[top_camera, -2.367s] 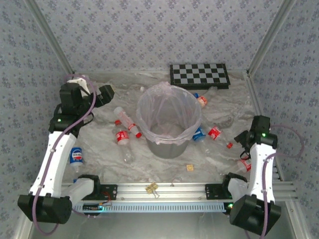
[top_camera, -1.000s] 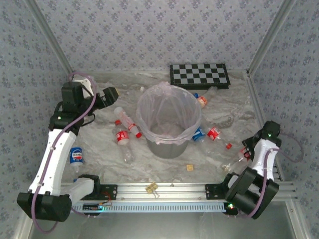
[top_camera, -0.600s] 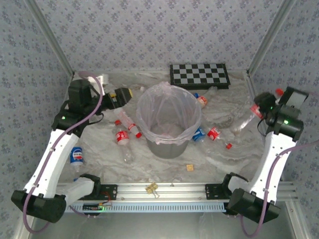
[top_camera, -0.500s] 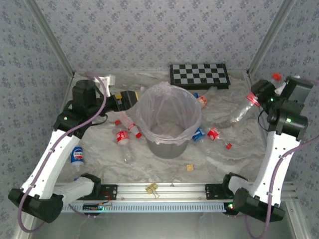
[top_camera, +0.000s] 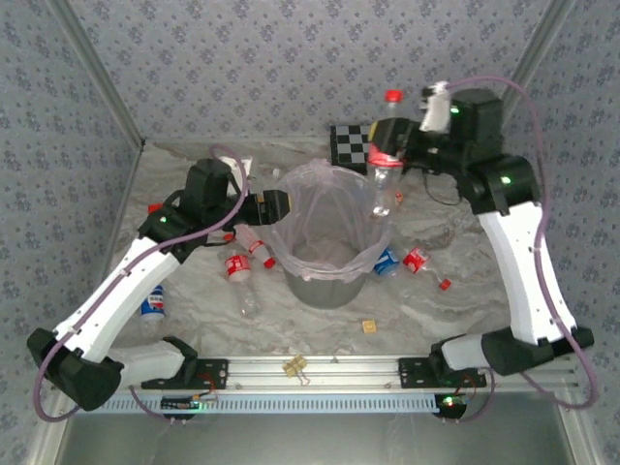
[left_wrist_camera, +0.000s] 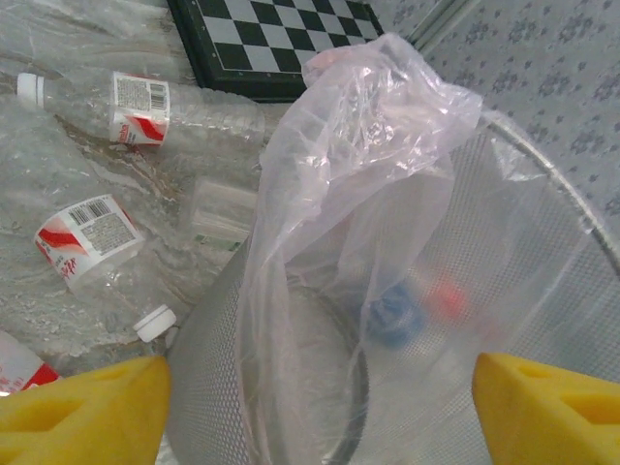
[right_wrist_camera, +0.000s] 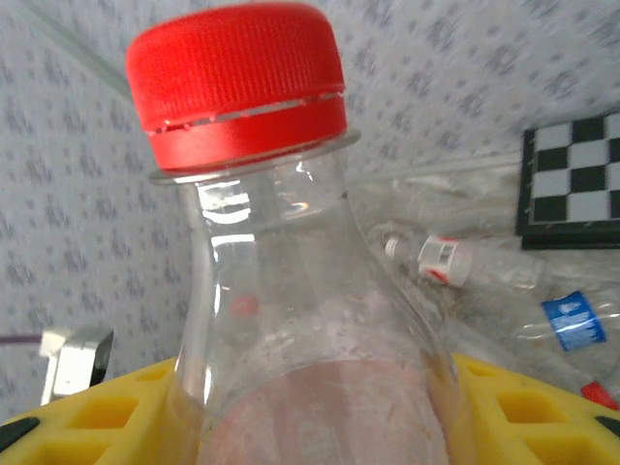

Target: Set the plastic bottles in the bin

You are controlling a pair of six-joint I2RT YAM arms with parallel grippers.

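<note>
Right end effector grips bottle over bin; left end effector agape; crinkled sheet, patterned walls.

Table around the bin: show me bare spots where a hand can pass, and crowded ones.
Free: the front strip between bin and rail, apart from the small tan block; not the back-left stretch beside the chequered board. Crowded: bottles lie left of the bin by the left hand, more bottles to its right; the right hand holds a red-capped bottle above the rim.
</note>
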